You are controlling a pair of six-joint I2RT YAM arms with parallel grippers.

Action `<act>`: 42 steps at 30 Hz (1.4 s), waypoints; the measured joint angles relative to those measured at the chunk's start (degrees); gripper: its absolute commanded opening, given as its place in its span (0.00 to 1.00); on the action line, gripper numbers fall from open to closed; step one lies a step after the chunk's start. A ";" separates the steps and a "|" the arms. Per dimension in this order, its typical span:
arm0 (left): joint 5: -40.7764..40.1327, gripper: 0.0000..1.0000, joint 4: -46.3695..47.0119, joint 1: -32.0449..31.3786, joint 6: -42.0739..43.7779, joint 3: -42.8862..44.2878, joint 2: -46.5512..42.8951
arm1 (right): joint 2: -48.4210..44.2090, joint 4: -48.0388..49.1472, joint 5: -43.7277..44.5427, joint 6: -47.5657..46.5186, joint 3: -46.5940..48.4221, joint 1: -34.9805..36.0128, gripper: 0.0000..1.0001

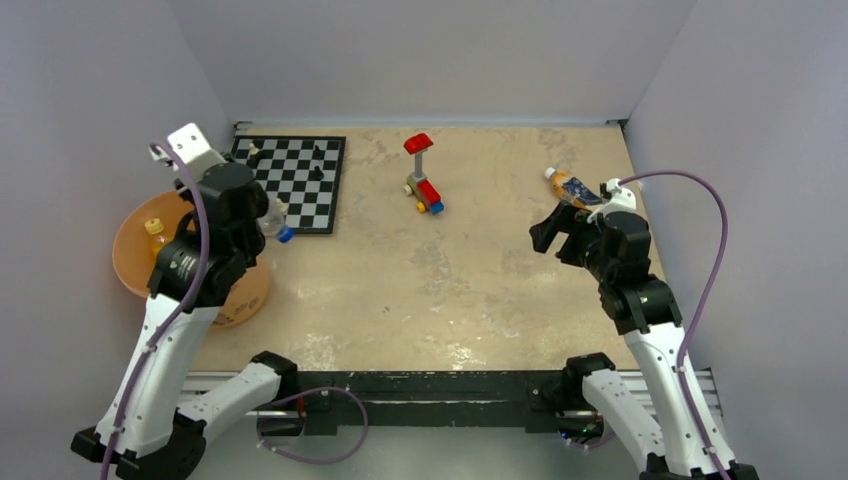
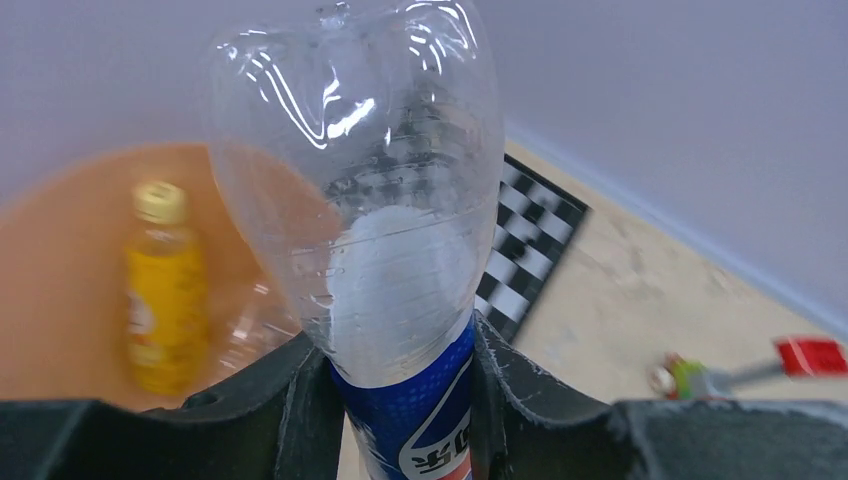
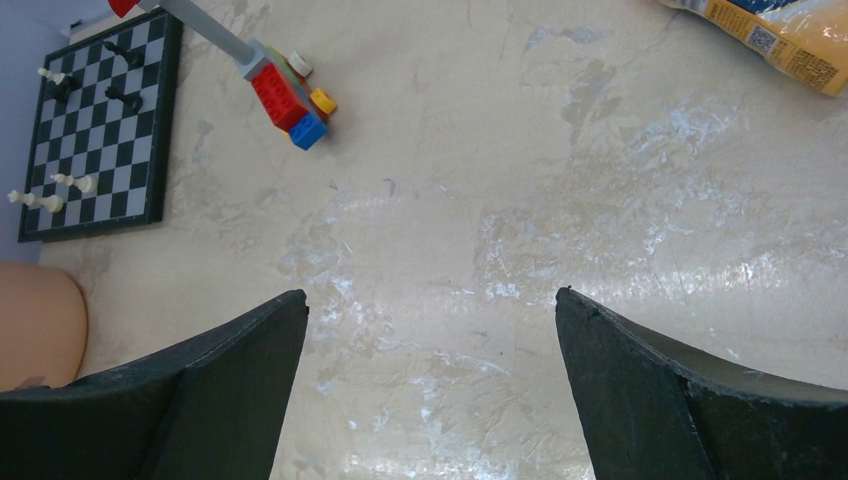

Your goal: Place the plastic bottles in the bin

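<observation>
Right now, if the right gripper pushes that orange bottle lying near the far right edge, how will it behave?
The orange bottle lies on its side, so a push across its body will probably roll it. It is small and plastic, so it is likely light and may skid easily. Its glossy label may be slippery in the right gripper.

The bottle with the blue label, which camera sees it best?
The left wrist camera: the bottle fills the picture, pinched in the left gripper. The top camera shows only a small bit of it beside the arm. The right wrist camera misses it.
</observation>
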 measured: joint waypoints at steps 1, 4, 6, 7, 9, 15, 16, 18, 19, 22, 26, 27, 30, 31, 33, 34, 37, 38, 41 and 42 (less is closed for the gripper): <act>-3.08 0.17 1.20 1.86 4.92 0.55 -1.20 | 0.00 0.22 -0.39 0.09 0.00 0.00 0.99; -10.03 0.18 6.43 6.05 18.05 0.85 -2.80 | 0.00 0.79 -1.07 0.46 0.00 0.00 0.99; -13.77 0.19 10.10 9.18 25.70 0.83 -2.34 | -0.02 0.98 -1.42 0.72 0.00 0.00 0.99; -15.04 0.19 11.30 10.43 28.02 0.83 -1.90 | -0.07 1.03 -1.66 0.79 0.00 0.00 0.99; -17.62 0.20 13.90 13.64 32.39 0.76 -0.94 | -0.28 1.03 -1.88 0.83 -0.02 0.00 0.99; -20.00 0.24 23.32 19.63 39.50 -4.28 -0.07 | -1.75 0.59 -2.01 0.79 -0.55 0.00 0.99; -20.04 0.28 24.41 20.37 40.26 -5.01 -0.04 | -1.95 0.52 -1.97 0.76 -0.55 0.00 0.99; -20.48 0.54 26.36 22.01 41.53 -6.14 0.39 | -2.16 0.42 -1.81 0.72 -0.55 0.00 0.99; -20.85 0.69 27.34 22.69 42.10 -6.38 0.87 | -2.16 0.37 -1.73 0.68 -0.55 0.00 0.99; -21.44 0.93 28.83 23.69 43.21 -6.93 1.73 | -2.14 0.17 -1.60 0.50 -0.55 0.00 0.99; -21.00 1.00 27.89 24.00 41.97 -6.93 1.62 | -2.14 0.22 -1.64 0.44 -1.07 0.00 0.99; -20.52 1.00 26.25 24.02 41.24 -6.29 1.62 | -2.14 0.28 -1.64 0.44 -1.29 0.00 0.99; -18.91 1.00 20.37 24.02 37.48 -2.95 1.99 | -2.03 0.22 -1.64 0.44 -1.88 0.00 0.99; -18.10 1.00 18.05 24.00 36.06 -1.51 2.08 | -1.95 0.24 -1.64 0.46 -1.92 0.00 0.99; -15.87 1.00 13.18 23.85 32.63 1.57 2.10 | -1.73 0.39 -1.66 0.44 -1.92 0.00 0.99; -14.45 1.00 9.92 23.47 30.56 3.69 2.32 | -1.60 0.55 -1.66 0.46 -1.92 0.00 0.99; -11.10 1.00 -0.46 18.16 22.25 11.69 5.11 | -0.96 0.90 -1.66 0.46 -1.92 0.00 0.99; -10.16 1.00 -3.28 14.45 19.52 14.10 6.27 | -0.72 1.11 -1.68 0.44 -1.92 0.00 0.99; -6.03 1.00 -9.40 3.54 11.34 17.81 10.67 | 0.55 1.49 -1.66 0.44 -1.90 0.00 0.99; -4.48 1.00 -10.60 1.42 9.05 17.88 12.11 | 0.92 1.51 -1.66 0.46 -1.86 0.00 0.99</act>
